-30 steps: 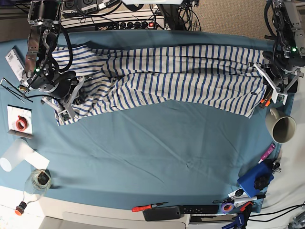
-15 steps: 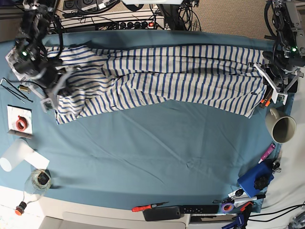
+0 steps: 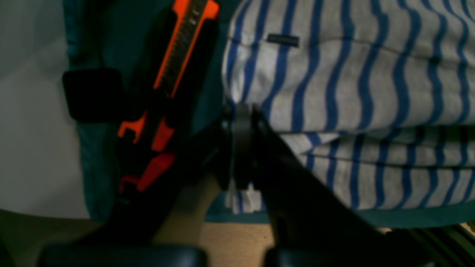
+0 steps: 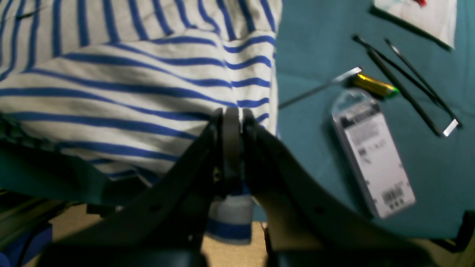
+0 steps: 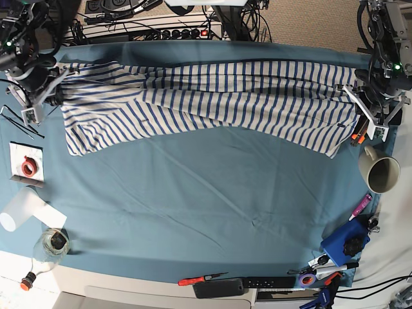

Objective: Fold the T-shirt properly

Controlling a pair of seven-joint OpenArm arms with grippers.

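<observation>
With my right pincer clamped on one end of the T-shirt and my left pincer clamped on the other, I hold it stretched across the far side of the counter, so I judge next comes lowering it flat.

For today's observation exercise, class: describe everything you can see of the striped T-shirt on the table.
The T-shirt is soft white cotton-looking cloth with thin blue stripes and a small dark label near its hem. It lies stretched lengthwise across the far part of the teal tablecloth, rumpled in long folds, one end fanning wider. The left gripper is shut on one end, the right gripper on the other, each pinching a bit of fabric. An orange-and-black utility knife lies just beside the end held by the left gripper.
</observation>
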